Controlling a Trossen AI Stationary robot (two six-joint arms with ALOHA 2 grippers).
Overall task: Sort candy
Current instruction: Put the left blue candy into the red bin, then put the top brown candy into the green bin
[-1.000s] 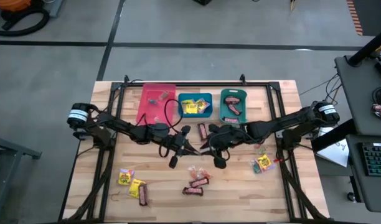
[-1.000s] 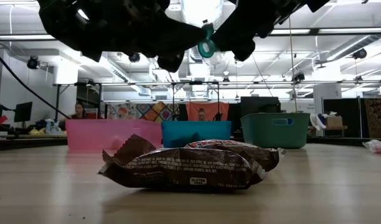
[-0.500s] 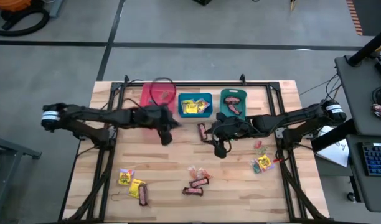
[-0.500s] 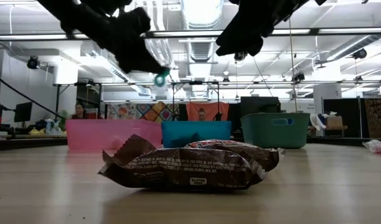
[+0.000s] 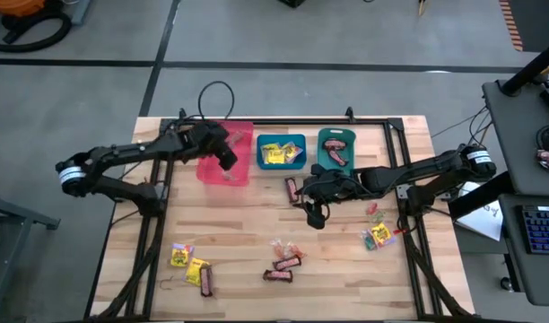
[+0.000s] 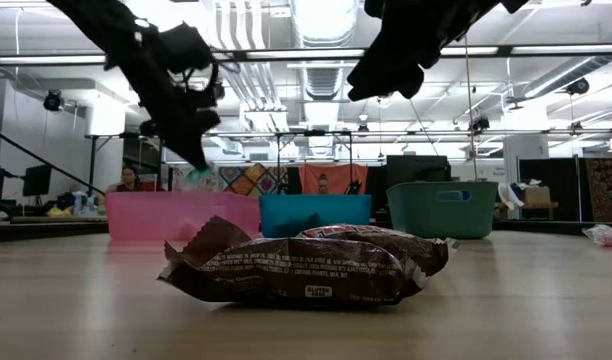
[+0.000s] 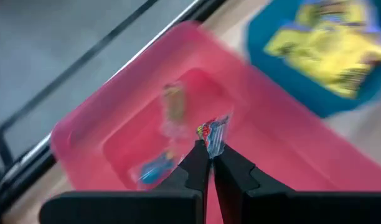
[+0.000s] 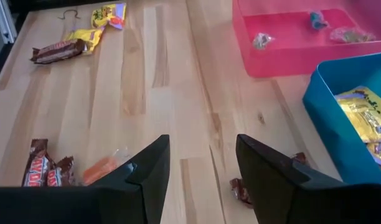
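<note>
While the left gripper [image 7: 210,163] hovers over the pink bin [image 5: 212,166], its fingers pinch a clear-wrapped candy [image 7: 214,132] (blurred); right gripper [image 8: 202,163] is partly open, empty, above mid-table; loose candy lies near.

The left gripper [image 7: 209,163] hung high, jaws pinched together. The right gripper [image 8: 200,163] hovered mid-table, jaws partly open.

Both arms are dark and slender, jointed in segments. Each has a white band near its base. A black cable [image 5: 213,92] loops above the left arm.
</note>
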